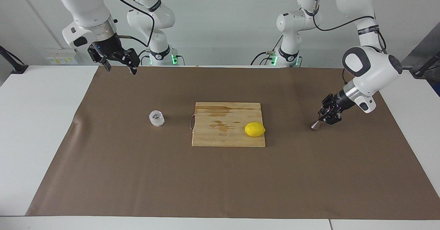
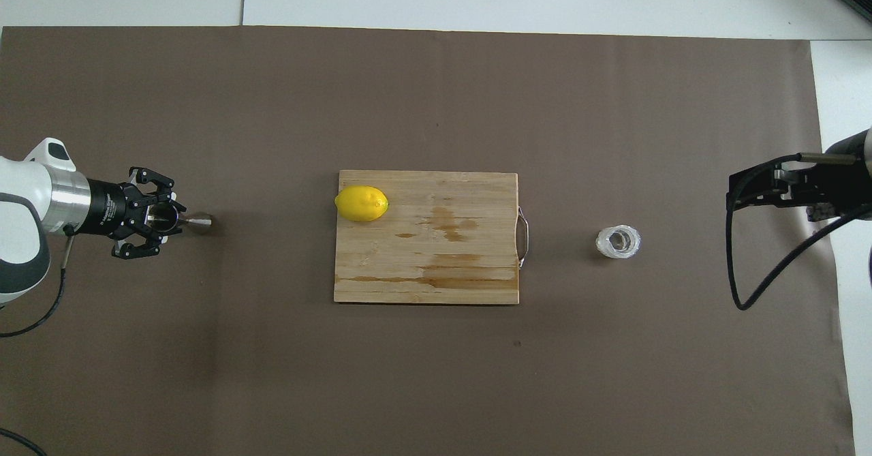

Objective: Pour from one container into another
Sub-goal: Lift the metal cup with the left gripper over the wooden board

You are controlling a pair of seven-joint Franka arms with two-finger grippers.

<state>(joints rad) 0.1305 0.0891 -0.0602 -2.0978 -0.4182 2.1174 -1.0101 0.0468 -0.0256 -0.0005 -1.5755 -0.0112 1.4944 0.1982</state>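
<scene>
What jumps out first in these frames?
The yellow lemon on the wooden board at mid-table. At the left arm's end of the table, the left gripper is shut on the tilted metal jigger. The clear glass cup stands alone on the brown mat toward the right arm's end, while the right gripper waits, open, above the mat's edge at that end.

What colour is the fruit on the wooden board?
Bright yellow: the lemon, clearest in the overhead view.
</scene>
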